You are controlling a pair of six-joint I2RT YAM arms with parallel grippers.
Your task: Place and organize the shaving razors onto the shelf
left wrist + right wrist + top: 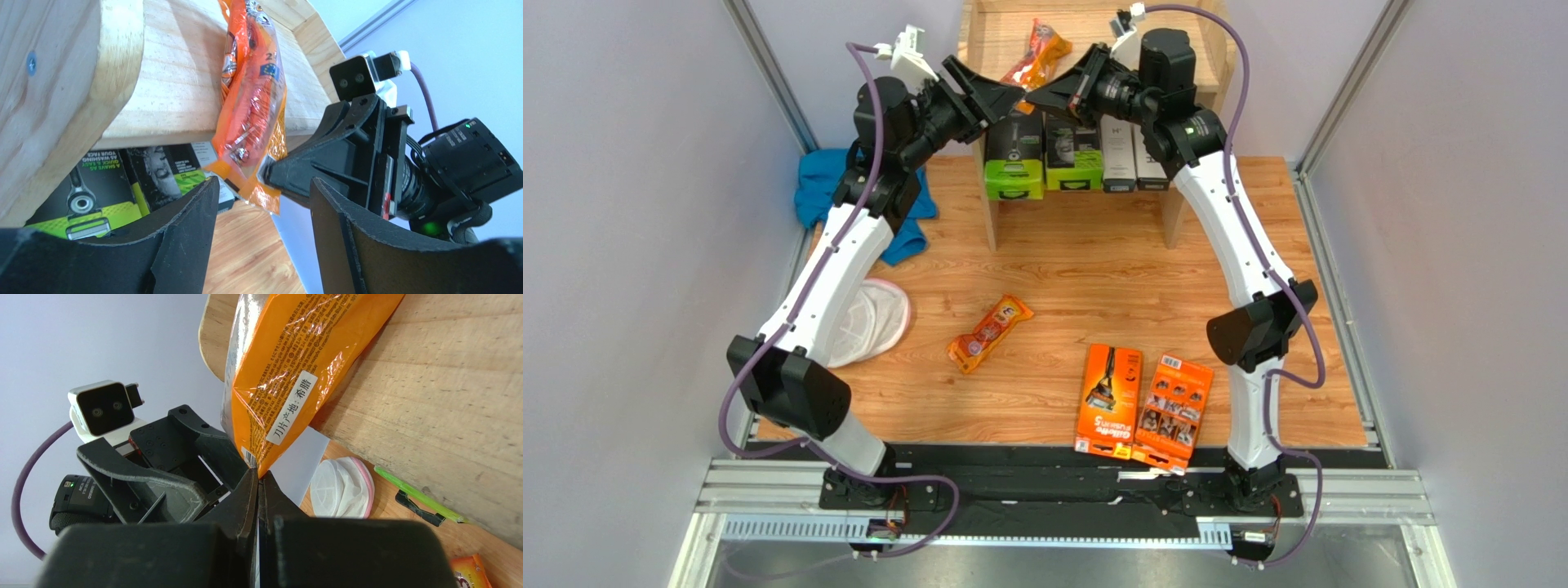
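Orange blister pack (1036,55) lay on the shelf's (995,43) upper tier at top centre, overhanging the front edge. Its near corner was pinched in the closed right gripper (258,481). The left gripper (993,93) stood parted beside it, holding nothing. Four boxes (1075,157) stood on the lower tier. A second blister pack (990,333) and two flat orange boxes (1109,401) remained on the table (1075,282). The lower tier's back was hidden.

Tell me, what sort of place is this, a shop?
Likely a robotics test bench, not a shop: two arms bolted to a metal rail, plain grey walls around a wooden table, and a small shelf of razor packs.
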